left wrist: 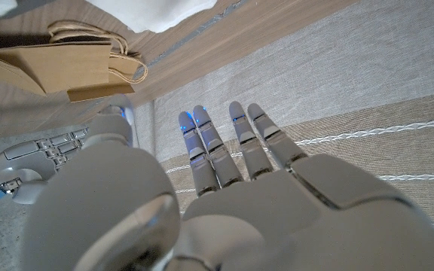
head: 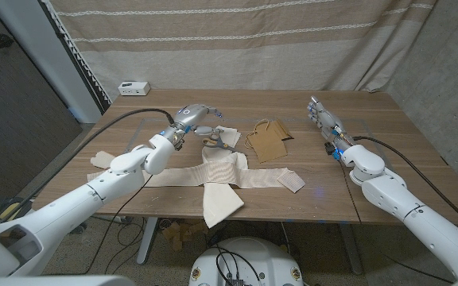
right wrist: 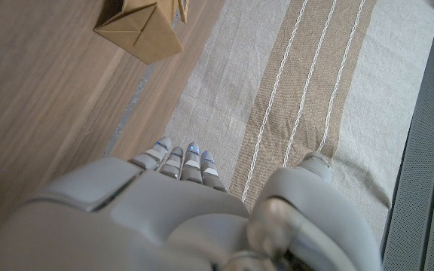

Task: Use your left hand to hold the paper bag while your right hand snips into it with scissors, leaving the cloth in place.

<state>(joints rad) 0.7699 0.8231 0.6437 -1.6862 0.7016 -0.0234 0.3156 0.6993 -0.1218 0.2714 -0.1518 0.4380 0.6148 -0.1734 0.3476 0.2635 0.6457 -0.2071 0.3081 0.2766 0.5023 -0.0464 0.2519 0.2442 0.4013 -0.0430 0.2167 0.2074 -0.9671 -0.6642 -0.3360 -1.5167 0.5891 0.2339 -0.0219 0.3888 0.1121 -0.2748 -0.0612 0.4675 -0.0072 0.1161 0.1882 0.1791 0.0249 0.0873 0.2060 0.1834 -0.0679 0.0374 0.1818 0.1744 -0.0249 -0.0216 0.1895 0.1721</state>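
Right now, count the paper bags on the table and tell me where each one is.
1. The paper bag lies flat at the middle of the table, just right of the cloth, between the two hands. Others could be hidden under the cloth.

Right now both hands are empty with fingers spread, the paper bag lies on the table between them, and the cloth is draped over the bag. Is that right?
Not quite. The cloth is not draped over the paper bag; in the head view it lies spread on the table nearer the front edge, with the bag uncovered beyond it. The rest holds: the left hand and right hand are empty with fingers apart, the bag between them.
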